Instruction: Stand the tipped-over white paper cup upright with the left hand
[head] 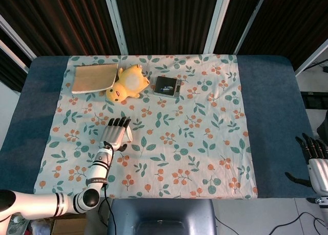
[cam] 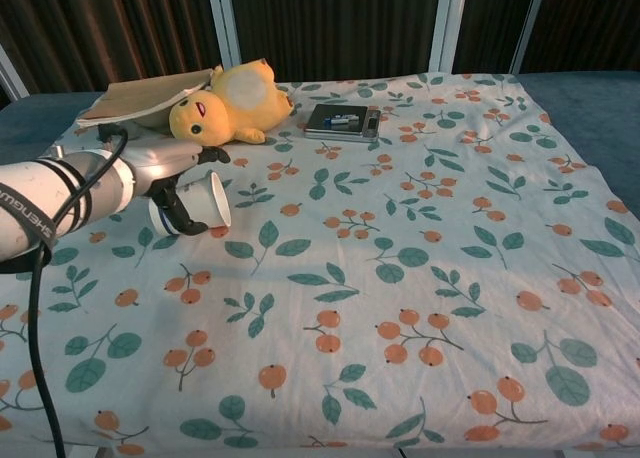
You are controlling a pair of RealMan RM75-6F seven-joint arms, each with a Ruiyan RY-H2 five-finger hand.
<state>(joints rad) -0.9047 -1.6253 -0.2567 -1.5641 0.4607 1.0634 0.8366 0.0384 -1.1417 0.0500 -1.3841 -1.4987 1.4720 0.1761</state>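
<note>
Dark slatted panels stood behind the desk (head: 266, 117), which carried a blue cover and over it a cloth (cam: 420, 278) printed with leaves and orange berries. Along the far edge sat a tan book (head: 93, 77), a yellow plush toy (head: 127, 84) leaning against it, and a small dark flat device (head: 166, 85), all well apart from where the work went on, so nothing crowded the reach.

Nearer the robot's left side, the white paper cup (cam: 198, 202) lay on its side on the cloth, its open mouth turned toward the middle of the desk. The left hand (cam: 165, 168) was laid over it from above and behind, palm across the cup's wall and dark fingers curling down around the rim side, the thumb tucked low in front. It looked to me like a wrap from the top, chosen so the wrist could roll and bring the mouth upward. The cup rested on the cloth, not lifted, so I judged the grasp not yet closed on it and the righting not yet begun.

The right hand (head: 314, 158) hung off the desk's right edge, fingers spread, holding nothing, out of the way since the job belonged to the other side.
</note>
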